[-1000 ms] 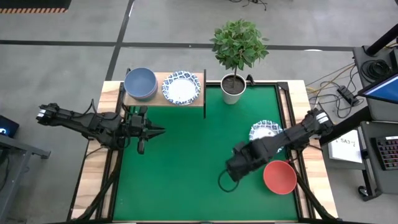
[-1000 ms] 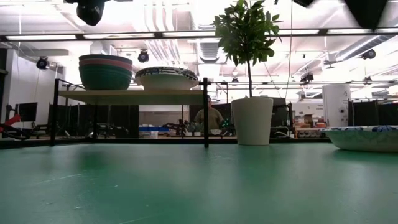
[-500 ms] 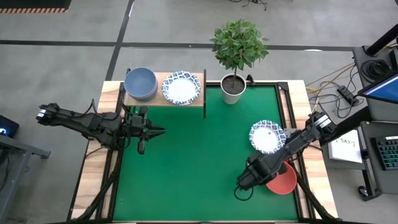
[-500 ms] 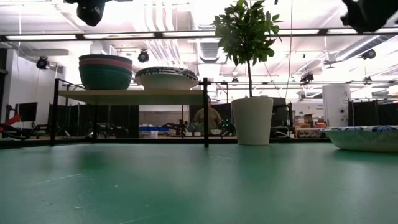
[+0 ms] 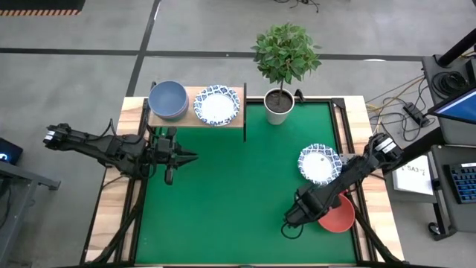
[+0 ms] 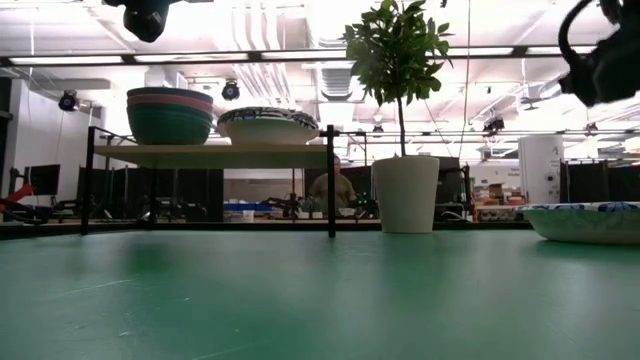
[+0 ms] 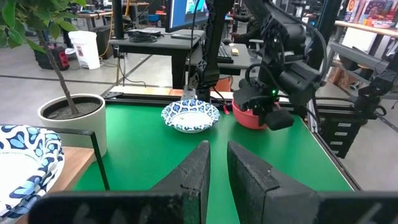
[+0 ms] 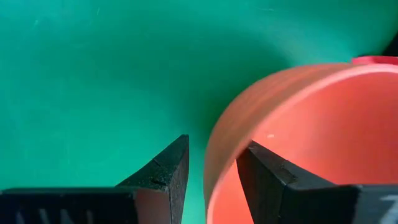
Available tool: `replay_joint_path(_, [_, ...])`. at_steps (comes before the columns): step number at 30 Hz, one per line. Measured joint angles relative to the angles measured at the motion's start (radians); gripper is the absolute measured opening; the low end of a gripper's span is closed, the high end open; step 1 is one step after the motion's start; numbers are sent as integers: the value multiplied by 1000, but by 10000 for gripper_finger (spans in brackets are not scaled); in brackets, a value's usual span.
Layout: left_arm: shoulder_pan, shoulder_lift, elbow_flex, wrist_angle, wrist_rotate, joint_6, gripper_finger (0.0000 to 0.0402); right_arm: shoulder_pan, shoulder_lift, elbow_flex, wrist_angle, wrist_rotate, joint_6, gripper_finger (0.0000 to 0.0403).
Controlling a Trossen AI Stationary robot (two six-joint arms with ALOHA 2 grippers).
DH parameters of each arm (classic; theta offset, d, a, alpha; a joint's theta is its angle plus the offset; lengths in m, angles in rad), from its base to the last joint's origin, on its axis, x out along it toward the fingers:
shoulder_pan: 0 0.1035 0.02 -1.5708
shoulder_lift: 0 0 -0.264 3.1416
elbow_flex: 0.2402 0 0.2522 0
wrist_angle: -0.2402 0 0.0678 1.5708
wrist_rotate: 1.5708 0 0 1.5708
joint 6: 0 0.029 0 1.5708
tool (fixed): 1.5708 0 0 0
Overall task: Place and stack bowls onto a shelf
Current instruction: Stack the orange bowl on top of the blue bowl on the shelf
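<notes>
A red bowl [image 5: 341,216] stands on the green table near its near right corner. My right gripper [image 5: 309,213] is open at the bowl's left rim and points down. In the right wrist view [image 8: 214,158] one finger stands inside the bowl [image 8: 311,137] and one outside. A white bowl with a blue pattern [image 5: 318,162] stands just beyond it. On the wood shelf [image 5: 192,119] at the far left stand a stack of plain bowls with a grey-blue one on top [image 5: 167,99] and patterned bowls [image 5: 217,104]. My left gripper [image 5: 192,156] is shut and empty in front of the shelf. My right gripper straddles the red bowl's rim [image 8: 214,155] from above, one finger [image 8: 270,177] inside and one [image 8: 165,171] outside. A strip of green table shows between the outer finger and the wall. I cannot tell whether the inner finger touches the bowl, which stands on the table.
A pale pot with a small tree [image 5: 278,106] stands at the far edge, right of the shelf. The shelf's black post [image 6: 330,180] stands at its right end. The middle of the green table [image 5: 230,193] lies bare between the arms.
My right gripper has gone toward the table's near right corner and down, from the bare table left of the red bowl to the bowl's left rim. The patterned bowl, which the arm covered before, now shows whole.
</notes>
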Motion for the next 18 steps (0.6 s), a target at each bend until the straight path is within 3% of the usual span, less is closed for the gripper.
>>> replay_joint_path(8, [0,0,0,0,0,0,38,0,0,-65,130,-15,-1,112])
replay_joint_path(15, [0,0,0,0,0,0,38,0,0,-42,144,-25,-48,19])
replay_joint_path(18, [0,0,0,0,0,0,38,0,0,-15,145,-38,-75,12])
